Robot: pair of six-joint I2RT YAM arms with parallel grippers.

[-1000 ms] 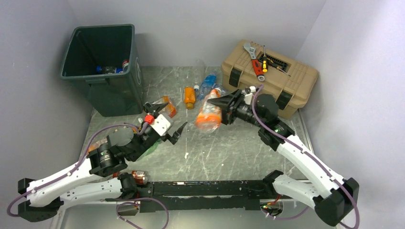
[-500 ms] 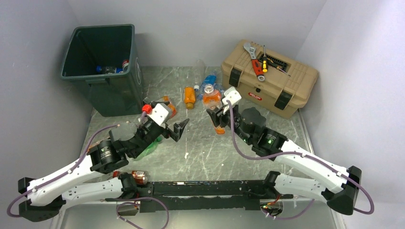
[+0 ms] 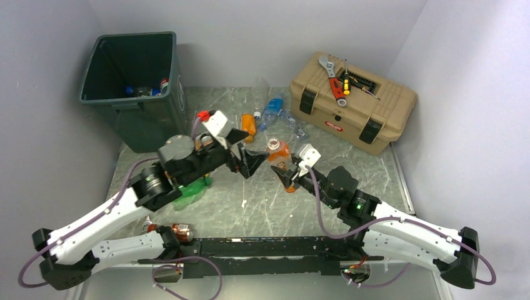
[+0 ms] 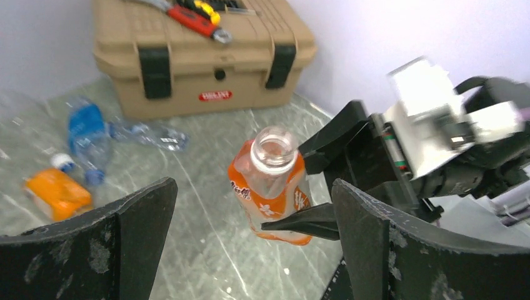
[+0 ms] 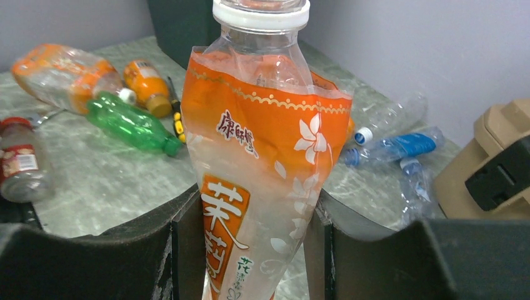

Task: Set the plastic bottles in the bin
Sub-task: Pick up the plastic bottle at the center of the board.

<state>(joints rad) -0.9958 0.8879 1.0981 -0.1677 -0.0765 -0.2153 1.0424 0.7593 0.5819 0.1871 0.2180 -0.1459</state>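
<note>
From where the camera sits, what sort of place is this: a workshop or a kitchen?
Probably a robot test cell: plain grey walls box in a small table, robot arms are bolted at its near edge, and plastic bottles, a bin and a toolbox look staged.

Both arms are white shells with chunky black joints, left arm point(image 3: 94, 222) and right arm point(image 3: 406, 228) alike, each trailing a loopy purple cable point(image 3: 132, 170). The left gripper point(image 4: 253, 187) has black wedge fingers point(image 4: 369, 237), scuffed with pale specks, plus a white camera block point(image 3: 217, 122) at the wrist; tiny green light point(image 3: 359, 204) on the right arm.
</note>
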